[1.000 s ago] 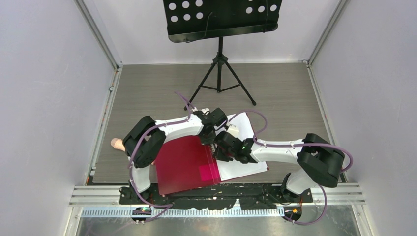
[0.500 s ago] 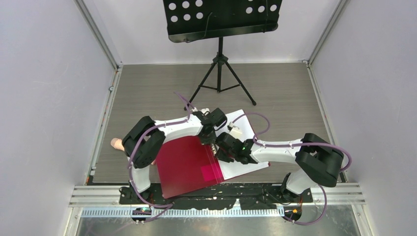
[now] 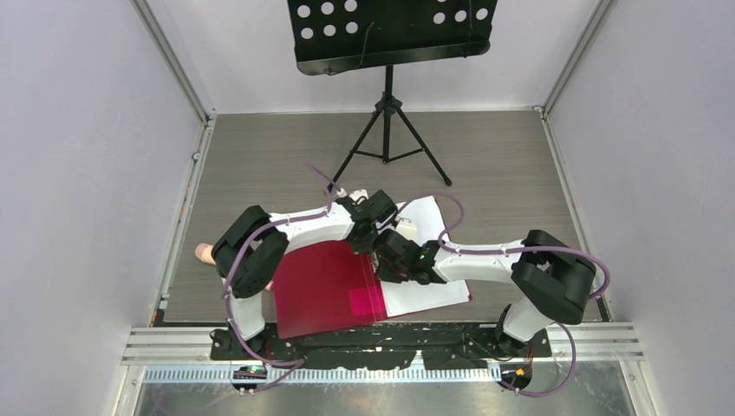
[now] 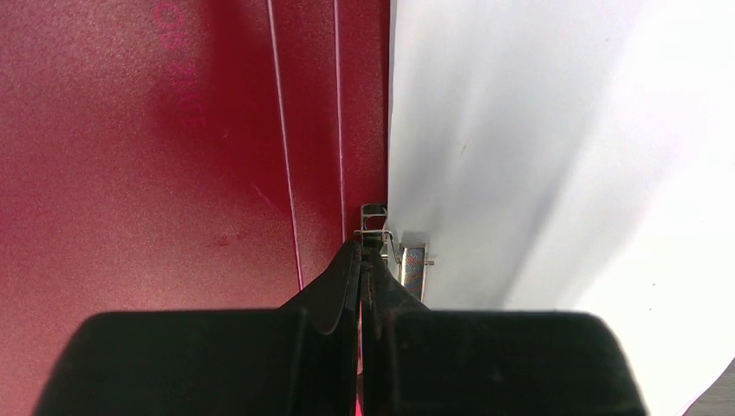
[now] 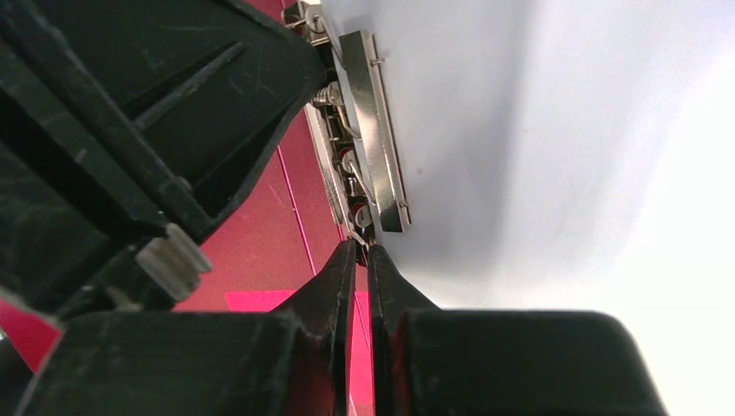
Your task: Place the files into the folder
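The red folder (image 3: 321, 286) lies open near the table's front, with a pink patch (image 3: 362, 301) on its left half. The white files (image 3: 433, 260) lie on its right half, their left edge at the metal spring clip (image 5: 373, 130). My left gripper (image 3: 374, 230) is shut, its tips (image 4: 362, 244) touching the clip's far end (image 4: 413, 267). My right gripper (image 3: 394, 260) is shut to a thin slit, its tips (image 5: 362, 249) at the clip's near end. The two grippers sit close together over the folder's spine. The cover label is out of view.
A black music stand on a tripod (image 3: 387, 130) stands at the back of the table. A small peach-coloured object (image 3: 204, 253) lies at the left, behind the left arm. White walls close in both sides.
The right gripper has shifted slightly left and farther along the spine, towards the left gripper. The folder's left cover has turned slightly. The files have turned slightly.
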Motion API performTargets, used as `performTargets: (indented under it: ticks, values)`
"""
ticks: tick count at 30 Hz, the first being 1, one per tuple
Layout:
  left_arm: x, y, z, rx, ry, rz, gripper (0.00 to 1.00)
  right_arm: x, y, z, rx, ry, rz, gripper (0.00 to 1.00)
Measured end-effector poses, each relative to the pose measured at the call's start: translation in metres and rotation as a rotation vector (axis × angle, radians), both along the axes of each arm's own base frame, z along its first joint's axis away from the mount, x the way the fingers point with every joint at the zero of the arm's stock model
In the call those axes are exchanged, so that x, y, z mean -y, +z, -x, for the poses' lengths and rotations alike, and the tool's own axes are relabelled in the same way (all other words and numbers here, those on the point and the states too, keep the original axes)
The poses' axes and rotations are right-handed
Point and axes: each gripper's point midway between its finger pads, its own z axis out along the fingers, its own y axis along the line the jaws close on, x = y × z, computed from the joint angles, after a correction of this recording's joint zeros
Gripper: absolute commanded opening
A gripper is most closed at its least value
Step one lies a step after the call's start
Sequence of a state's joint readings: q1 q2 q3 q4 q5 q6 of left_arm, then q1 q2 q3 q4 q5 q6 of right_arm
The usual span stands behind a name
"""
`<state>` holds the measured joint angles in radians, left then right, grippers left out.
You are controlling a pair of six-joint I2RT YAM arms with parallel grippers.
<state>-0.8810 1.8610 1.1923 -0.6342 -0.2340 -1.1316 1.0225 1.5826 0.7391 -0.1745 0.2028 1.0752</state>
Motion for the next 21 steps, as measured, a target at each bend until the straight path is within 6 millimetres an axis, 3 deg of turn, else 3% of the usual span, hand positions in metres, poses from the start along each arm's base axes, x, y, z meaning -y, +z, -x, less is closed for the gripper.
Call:
performTargets:
  ticks: [6,17,21]
  values:
    - [-0.0005,-0.0001,-0.0019,0.003,-0.004,0.006,0.0,-0.004,0.0008,-0.0015,0.021,0.052,0.003,0.19]
    - [0.0019,0.003,-0.0038,0.007,-0.008,0.012,0.0,-0.0052,0.0063,-0.0024,0.06,0.09,-0.017,0.15]
    - [0.0024,0.0043,-0.0041,0.007,-0.01,0.012,0.0,-0.0058,0.0091,-0.0029,0.069,0.096,-0.025,0.23]
